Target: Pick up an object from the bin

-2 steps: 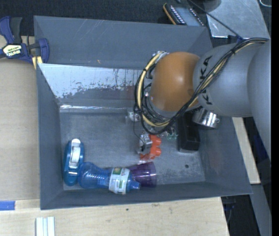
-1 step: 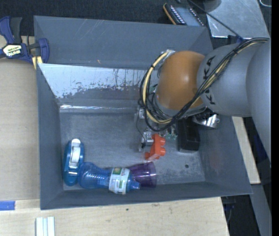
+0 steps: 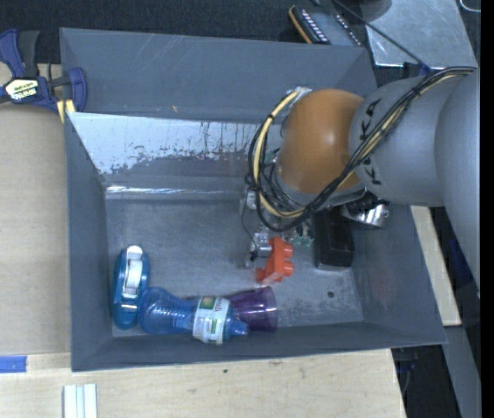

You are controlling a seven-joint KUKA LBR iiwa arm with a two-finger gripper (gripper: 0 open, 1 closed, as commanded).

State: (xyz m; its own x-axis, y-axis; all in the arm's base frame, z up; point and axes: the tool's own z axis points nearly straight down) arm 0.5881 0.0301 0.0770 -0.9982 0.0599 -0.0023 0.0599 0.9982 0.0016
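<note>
Clutter hugs the near wall of the bin (image 3: 81,259): a blue tape dispenser (image 3: 129,279) sits in the left corner, a blue bottle (image 3: 172,313) lies on its side touching it, and a purple cup (image 3: 257,310) lies at the bottle's cap end. Just beyond the cup, an orange-red piece (image 3: 274,264) sits mid-floor right at the gripper (image 3: 260,252), which hangs low under the orange-covered wrist (image 3: 316,142). How wide the claw stands, and whether it grips the piece, I cannot tell. A black block (image 3: 332,240) lies just right of it. Bare floor spreads from the gripper to the left wall and back to the scratched far wall.
</note>
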